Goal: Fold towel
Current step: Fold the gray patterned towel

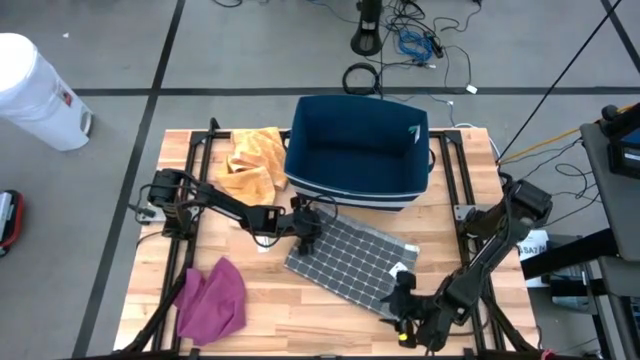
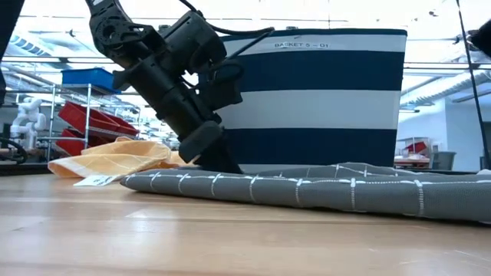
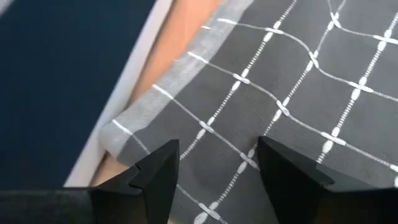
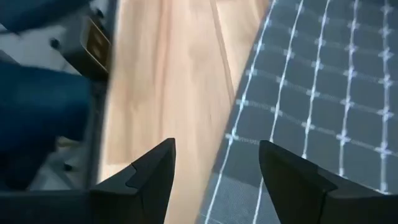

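- While the left claw point(image 1: 312, 238) hangs just over the towel's corner nearest the basket, its jaws stand apart with nothing between them; the left wrist view shows the fingers point(image 3: 155, 180) spread over the grey weave.
- Lower right of centre in the high view, the right claw point(image 1: 402, 298) sits at the opposite end of the cloth, likewise spread wide and empty, its fingers point(image 4: 149, 177) straddling the hem where fabric meets bare wood.
- To do this step well, I judge each claw should drop onto its own corner, pinch one layer only, and close at the same time, so the cloth lifts evenly without bunching.
- Spread flat at the middle of the desk point(image 1: 300, 310), the grey checked towel point(image 1: 350, 262) lies just in front of the navy basket point(image 1: 358, 152).
- Its long axis runs diagonally, from centre-left of the high view down towards lower right; the short edges face those two ends.
- An orange cloth point(image 1: 250, 160) lies upper left beside the basket, a magenta cloth point(image 1: 212, 298) lower left, both apart from the towel.
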Robot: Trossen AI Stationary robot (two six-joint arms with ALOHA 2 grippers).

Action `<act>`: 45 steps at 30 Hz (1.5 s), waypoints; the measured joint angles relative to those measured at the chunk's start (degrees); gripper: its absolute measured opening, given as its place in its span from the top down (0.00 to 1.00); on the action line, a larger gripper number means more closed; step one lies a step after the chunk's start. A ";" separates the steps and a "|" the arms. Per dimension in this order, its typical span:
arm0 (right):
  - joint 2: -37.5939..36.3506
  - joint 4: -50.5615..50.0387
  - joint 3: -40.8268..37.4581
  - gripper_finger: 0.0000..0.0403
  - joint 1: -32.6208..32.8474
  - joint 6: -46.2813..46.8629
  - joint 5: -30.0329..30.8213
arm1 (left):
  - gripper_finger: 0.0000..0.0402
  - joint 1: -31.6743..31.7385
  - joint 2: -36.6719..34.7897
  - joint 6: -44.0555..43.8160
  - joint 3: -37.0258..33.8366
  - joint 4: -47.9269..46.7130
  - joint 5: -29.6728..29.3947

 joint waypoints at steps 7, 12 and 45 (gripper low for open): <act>6.13 1.67 -0.01 0.46 0.07 2.30 -3.48 | 0.45 -1.84 -0.74 0.63 2.45 0.15 -4.88; 7.86 0.52 -0.01 0.46 0.43 4.60 -4.55 | 0.45 -4.64 -0.74 2.81 5.47 0.61 0.90; 10.69 -19.73 12.69 1.00 -6.56 -7.89 -4.79 | 0.45 -11.96 -0.76 6.47 6.53 12.35 19.15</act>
